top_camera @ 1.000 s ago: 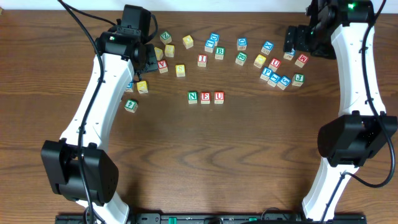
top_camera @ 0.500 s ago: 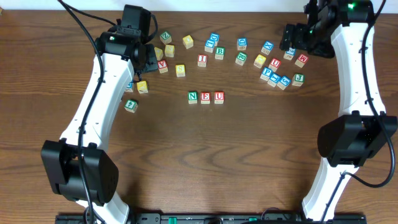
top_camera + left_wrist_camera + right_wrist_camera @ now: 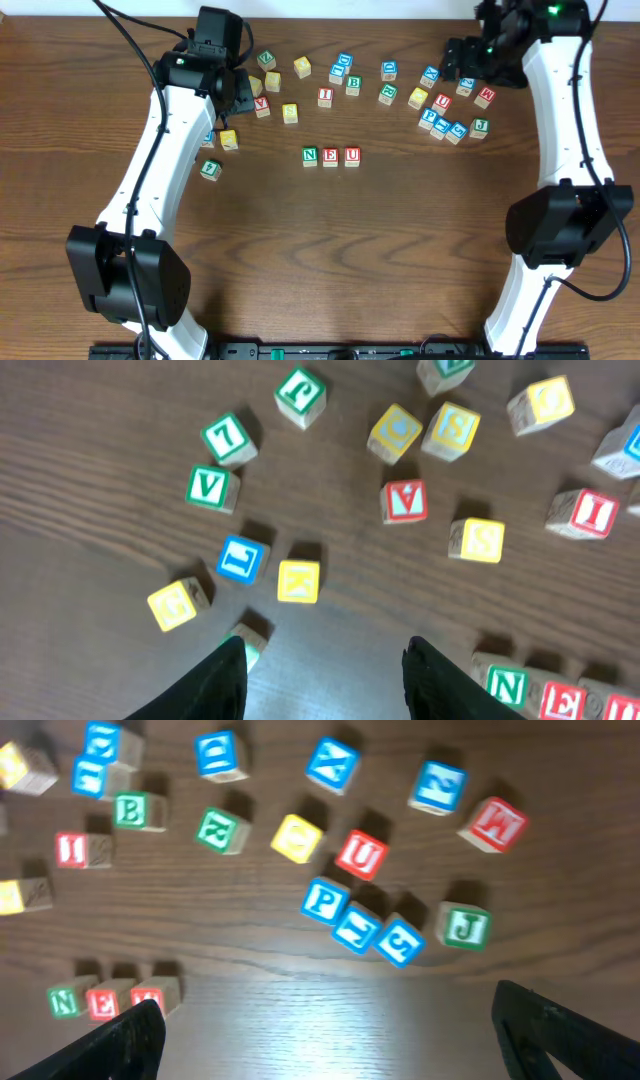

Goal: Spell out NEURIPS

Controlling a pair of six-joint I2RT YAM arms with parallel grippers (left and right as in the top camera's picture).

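Three blocks stand in a row mid-table: green N (image 3: 310,156), red E (image 3: 331,156), red U (image 3: 352,156). The row also shows in the right wrist view (image 3: 102,1002). Loose letter blocks lie behind it: red I (image 3: 325,96) (image 3: 590,512), yellow S (image 3: 290,113) (image 3: 478,540), blue P (image 3: 428,118) (image 3: 325,900), and a green block (image 3: 216,828) whose letter I cannot read. My left gripper (image 3: 240,92) (image 3: 328,675) is open and empty above the left cluster. My right gripper (image 3: 460,62) (image 3: 330,1030) is open and empty above the right cluster.
Right cluster: a second red U (image 3: 362,855), red M (image 3: 493,825), green J (image 3: 462,925), blue X (image 3: 333,765), a yellow block (image 3: 297,838). Left cluster: green V (image 3: 210,488), blue L (image 3: 241,558), yellow blocks (image 3: 299,580), a red block (image 3: 405,501).
My right gripper has moved a little to the left over the right cluster. The left arm and the blocks have not moved.
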